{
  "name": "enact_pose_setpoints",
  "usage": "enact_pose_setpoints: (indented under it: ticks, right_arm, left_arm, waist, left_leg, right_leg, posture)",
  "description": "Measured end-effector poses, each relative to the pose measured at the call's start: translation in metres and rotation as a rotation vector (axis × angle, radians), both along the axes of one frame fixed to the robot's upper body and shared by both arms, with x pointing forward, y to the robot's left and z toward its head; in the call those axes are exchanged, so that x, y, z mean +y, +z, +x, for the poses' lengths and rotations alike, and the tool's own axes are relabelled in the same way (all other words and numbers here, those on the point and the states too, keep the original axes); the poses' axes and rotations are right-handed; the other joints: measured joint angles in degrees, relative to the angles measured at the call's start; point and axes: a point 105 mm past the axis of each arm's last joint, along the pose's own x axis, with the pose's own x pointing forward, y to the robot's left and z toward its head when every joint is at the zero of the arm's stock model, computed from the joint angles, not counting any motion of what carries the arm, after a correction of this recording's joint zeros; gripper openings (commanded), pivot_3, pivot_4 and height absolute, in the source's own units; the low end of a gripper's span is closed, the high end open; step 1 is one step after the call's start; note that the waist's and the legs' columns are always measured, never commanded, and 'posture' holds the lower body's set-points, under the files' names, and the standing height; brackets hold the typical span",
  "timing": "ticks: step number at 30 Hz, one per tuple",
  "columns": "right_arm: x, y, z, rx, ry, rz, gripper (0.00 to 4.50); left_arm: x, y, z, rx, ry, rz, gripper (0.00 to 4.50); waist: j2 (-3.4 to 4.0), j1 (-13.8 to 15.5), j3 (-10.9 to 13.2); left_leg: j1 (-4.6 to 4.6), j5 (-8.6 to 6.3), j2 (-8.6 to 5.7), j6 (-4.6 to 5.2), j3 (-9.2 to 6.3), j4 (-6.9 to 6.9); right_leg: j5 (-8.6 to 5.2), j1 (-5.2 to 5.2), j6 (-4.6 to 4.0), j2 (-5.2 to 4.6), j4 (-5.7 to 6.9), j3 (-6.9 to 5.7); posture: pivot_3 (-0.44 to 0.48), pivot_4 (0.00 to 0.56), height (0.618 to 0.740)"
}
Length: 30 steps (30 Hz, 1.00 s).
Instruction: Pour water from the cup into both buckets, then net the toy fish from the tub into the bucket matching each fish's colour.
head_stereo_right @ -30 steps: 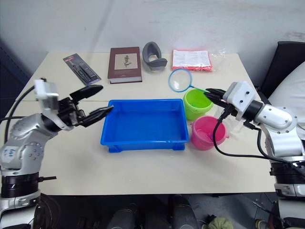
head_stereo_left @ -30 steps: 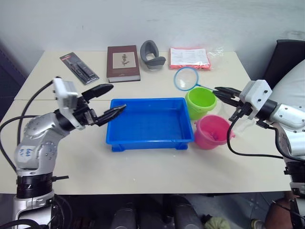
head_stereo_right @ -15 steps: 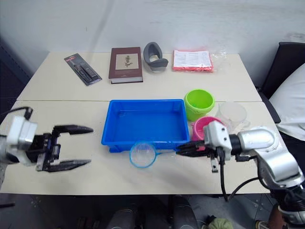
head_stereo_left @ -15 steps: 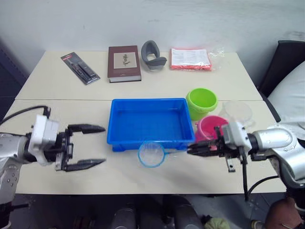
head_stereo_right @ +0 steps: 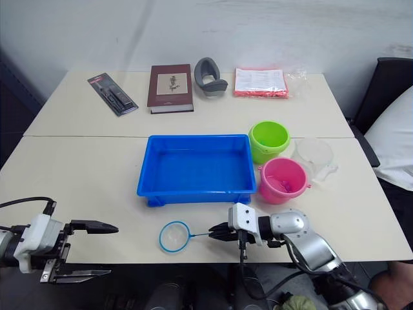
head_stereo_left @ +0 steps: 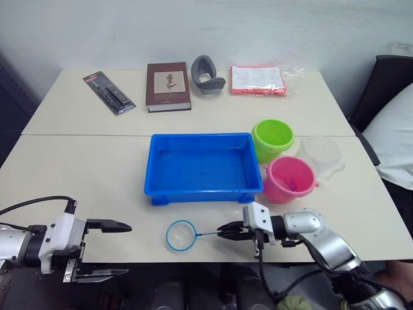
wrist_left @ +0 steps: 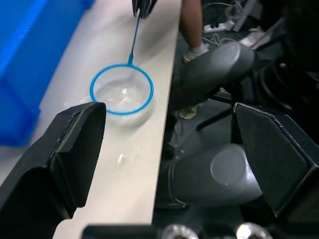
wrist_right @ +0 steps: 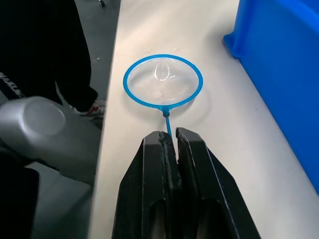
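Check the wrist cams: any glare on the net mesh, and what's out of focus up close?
Right wrist view: small bright glint on the net mesh near the far rim; the right gripper, shut on the handle, looks soft up close. Left wrist view: pale sheen across the mesh; the left gripper's fingers are large and blurred.

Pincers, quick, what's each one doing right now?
Left pincer: open, holding nothing.
Right pincer: closed on the net by its handle.

Along the table's (head_stereo_left: 97, 168) far edge lay a black packaged tool (head_stereo_left: 108, 92), a brown book (head_stereo_left: 168, 86), a grey holder (head_stereo_left: 206, 75) and a red packet (head_stereo_left: 257, 79).
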Motion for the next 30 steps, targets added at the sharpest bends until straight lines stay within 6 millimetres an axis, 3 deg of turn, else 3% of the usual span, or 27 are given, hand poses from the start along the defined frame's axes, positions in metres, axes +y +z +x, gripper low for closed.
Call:
enact_pose_setpoints:
  ticks: [5,8,13,15,19,23,26,30]
  right_arm:
    - [0.01,-0.009,0.003,-0.003,0.035,0.005,0.0]
    - [0.018,-0.015,0.005,0.044,0.025,0.023,1.21]
    - [0.013,-0.017,0.003,0.056,0.043,-0.002,3.82]
    - [0.006,-0.014,0.0,0.059,0.064,-0.013,4.45]
    - [-0.011,0.018,0.001,0.053,0.045,0.041,4.45]
    - [-0.058,0.052,-0.009,0.034,-0.019,0.043,4.45]
    - [-0.088,0.07,-0.014,-0.036,-0.079,0.116,4.45]
    - [-0.142,0.079,-0.02,-0.085,-0.181,0.029,4.45]
  left_arm:
    - [-0.001,-0.001,-0.001,0.01,0.01,0.0,4.43]
    - [-0.004,0.001,0.004,-0.027,0.035,-0.028,4.5]
    - [-0.013,0.01,0.01,-0.075,0.067,-0.073,4.5]
    - [-0.011,0.006,0.01,-0.064,0.084,-0.055,4.5]
    - [-0.003,-0.006,0.007,-0.042,0.159,-0.023,4.5]
    - [0.017,-0.034,-0.006,-0.006,0.297,0.057,4.5]
    - [0.033,-0.033,-0.002,-0.06,0.372,0.099,4.5]
    - [0.045,-0.028,0.006,-0.116,0.454,0.106,4.5]
  waist:
    - [-0.02,-0.3,0.0]
    - [0.01,-0.3,0.0]
    - [-0.01,-0.3,0.0]
    - [-0.01,-0.3,0.0]
    - [0.06,-0.3,0.0]
    - [-0.02,0.0,0.0]
    - [-0.03,0.9,0.0]
    - [0.01,1.9,0.0]
  left_leg:
    - [-0.02,-0.02,0.0,0.0,0.0,0.0]
    - [-0.01,-0.02,0.0,0.0,0.01,-0.01]
    - [-0.02,-0.03,-0.02,0.01,-0.01,0.0]
    - [-0.02,-0.03,-0.02,0.01,-0.01,0.0]
    - [-0.03,-0.05,0.0,0.02,-0.02,0.0]
    - [-0.06,-0.22,0.03,0.12,-0.05,-0.03]
    - [-0.02,-0.42,0.02,0.49,-0.03,0.0]
    - [0.04,-0.43,0.0,0.57,0.0,0.0]
  right_leg:
    - [0.0,-0.01,0.0,0.01,-0.02,-0.02]
    - [0.0,-0.01,0.0,0.01,0.01,-0.01]
    - [0.01,0.0,0.01,-0.01,-0.01,0.0]
    - [0.01,0.0,0.01,0.0,-0.01,-0.02]
    - [0.01,-0.01,0.01,0.01,-0.02,-0.01]
    - [0.0,0.01,0.0,0.03,-0.2,-0.07]
    - [0.01,0.08,0.02,0.02,-0.22,-0.06]
    - [0.03,0.15,0.05,-0.02,-0.23,-0.02]
  posture:
    - [0.0,0.15,0.74]
    - [0.0,0.15,0.74]
    - [0.0,0.15,0.74]
    - [0.0,0.15,0.74]
    - [0.0,0.15,0.74]
    - [0.0,0.15,0.74]
    - [0.0,0.15,0.74]
    - [0.0,0.15,0.74]
